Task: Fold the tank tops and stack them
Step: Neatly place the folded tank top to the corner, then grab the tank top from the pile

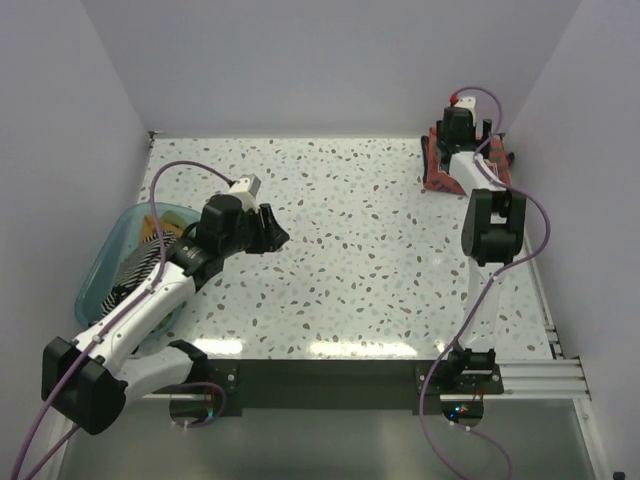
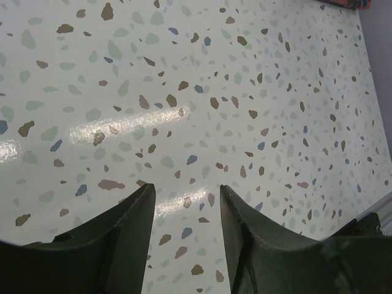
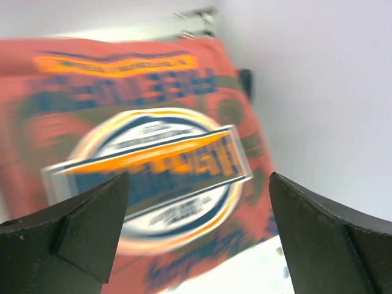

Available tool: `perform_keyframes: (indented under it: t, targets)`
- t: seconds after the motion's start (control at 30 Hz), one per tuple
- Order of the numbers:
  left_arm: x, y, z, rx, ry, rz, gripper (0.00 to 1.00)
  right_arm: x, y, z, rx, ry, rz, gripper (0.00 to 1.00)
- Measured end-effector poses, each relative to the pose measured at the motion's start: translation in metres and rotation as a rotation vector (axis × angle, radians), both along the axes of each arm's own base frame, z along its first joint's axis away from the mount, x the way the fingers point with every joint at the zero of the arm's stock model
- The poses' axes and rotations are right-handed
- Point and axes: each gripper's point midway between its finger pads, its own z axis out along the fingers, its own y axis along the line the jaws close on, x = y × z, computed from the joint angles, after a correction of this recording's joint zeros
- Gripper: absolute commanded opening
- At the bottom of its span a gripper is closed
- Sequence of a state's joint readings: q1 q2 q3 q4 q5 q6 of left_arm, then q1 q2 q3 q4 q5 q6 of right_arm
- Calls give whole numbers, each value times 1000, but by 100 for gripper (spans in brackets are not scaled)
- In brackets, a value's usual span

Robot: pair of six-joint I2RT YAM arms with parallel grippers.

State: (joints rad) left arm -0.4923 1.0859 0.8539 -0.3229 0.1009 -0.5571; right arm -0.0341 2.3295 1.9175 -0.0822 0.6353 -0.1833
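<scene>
A rust-red tank top (image 1: 438, 172) lies folded in the table's far right corner. Its blue, white and orange graphic (image 3: 153, 153) fills the blurred right wrist view. My right gripper (image 3: 199, 184) hovers just above it, jaws wide open and holding nothing. In the teal bin (image 1: 96, 272) at the left lie a black-and-white striped tank top (image 1: 140, 270) and a mustard-orange one (image 1: 150, 226). My left gripper (image 1: 270, 232) hangs over bare table right of the bin. In its wrist view the left gripper (image 2: 187, 196) is open and empty.
The white speckled tabletop (image 1: 350, 250) spreads between the two arms. White walls close in the back and both sides; the right wall stands right beside the red top. A purple cable (image 1: 180, 168) loops over the left arm.
</scene>
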Motion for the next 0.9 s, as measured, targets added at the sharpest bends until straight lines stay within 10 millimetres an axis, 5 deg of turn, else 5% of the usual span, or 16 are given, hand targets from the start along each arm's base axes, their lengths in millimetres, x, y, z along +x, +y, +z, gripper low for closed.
perform_keyframes:
  t: [0.2,0.3,0.5,0.67,0.9]
  targets:
    - [7,11,0,-7,14,82,53,-18,106,46,194,-137,163,99]
    - [17,33,-1,7,32,204,53,-41,157,58,303,-161,246,99]
    - [40,129,-10,92,102,657,59,-130,261,54,526,-110,419,99]
    - [25,201,-30,217,199,1011,68,-217,343,36,688,1,617,99]
    - [-12,293,-43,296,288,1403,77,-274,382,7,770,156,731,99]
